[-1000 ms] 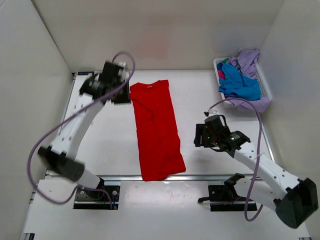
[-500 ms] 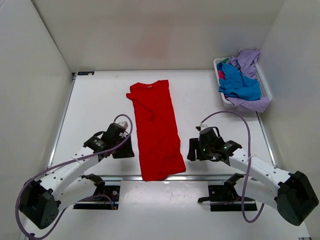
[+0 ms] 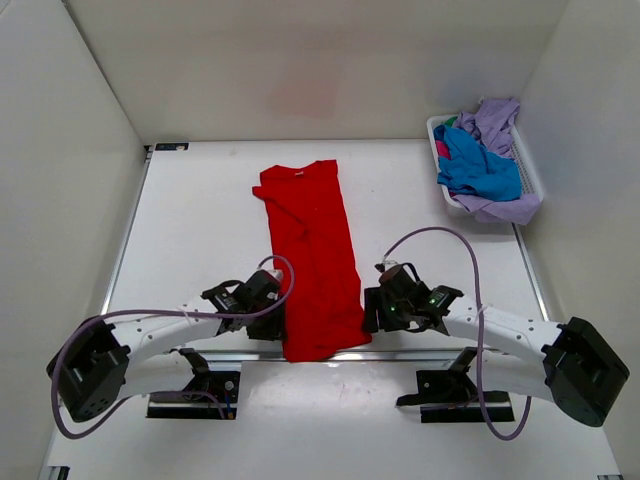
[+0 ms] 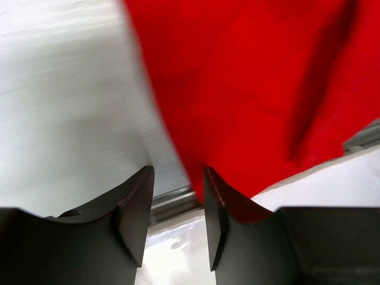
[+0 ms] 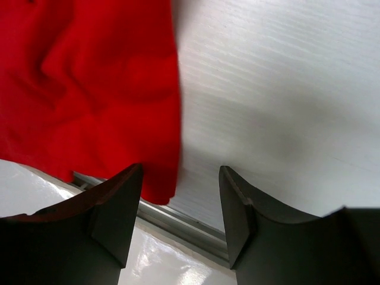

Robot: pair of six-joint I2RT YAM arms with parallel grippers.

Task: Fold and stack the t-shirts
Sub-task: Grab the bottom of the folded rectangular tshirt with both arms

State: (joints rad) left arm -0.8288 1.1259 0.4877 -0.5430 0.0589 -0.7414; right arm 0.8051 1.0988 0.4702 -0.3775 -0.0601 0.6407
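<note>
A bright red t-shirt (image 3: 312,255) lies as a long narrow strip down the middle of the table, collar at the far end, hem at the near edge. My left gripper (image 3: 281,322) is low at the hem's left corner, open; the red cloth (image 4: 249,89) reaches into the gap beside its right finger (image 4: 217,225), with table and rail in the rest of the gap. My right gripper (image 3: 370,311) is at the hem's right corner, open, and the red corner (image 5: 157,184) sits in the gap beside its left finger (image 5: 116,214). Blue (image 3: 480,165) and lavender (image 3: 497,122) t-shirts are heaped in the basket.
A white slatted basket (image 3: 532,172) stands at the far right against the wall. A metal rail (image 3: 400,353) runs along the table's near edge, just below both grippers and the red hem. White walls close in the left, back and right sides.
The left arm swung from the collar end down to the hem's left corner. The right arm slid toward the near edge and left to the hem's right corner. The shirt has not moved.
</note>
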